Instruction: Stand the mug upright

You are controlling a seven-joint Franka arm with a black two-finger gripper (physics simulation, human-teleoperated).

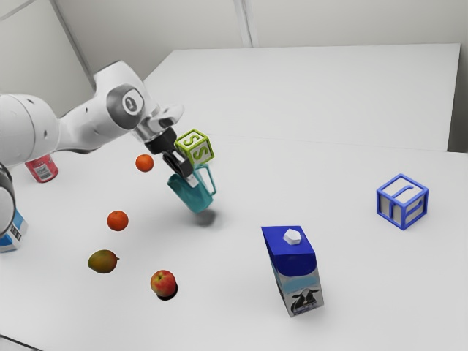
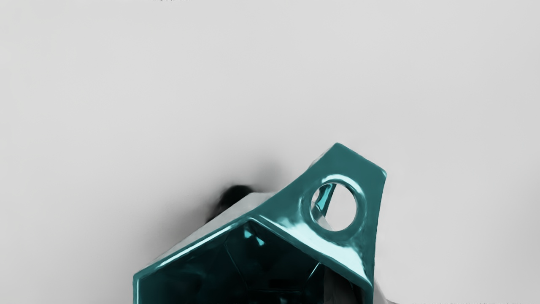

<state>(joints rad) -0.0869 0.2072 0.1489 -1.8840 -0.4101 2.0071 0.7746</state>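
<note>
Your gripper [image 1: 188,174] grasping the teal mug [image 1: 193,197] by its wall, the mug tilted, green block [image 1: 195,148] near it, milk carton [image 1: 294,272] well apart from it

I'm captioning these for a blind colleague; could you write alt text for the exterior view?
A robot gripper holds a teal mug tilted above a white table. Also on it are a milk carton, a green block, a blue block and fruit.
</note>
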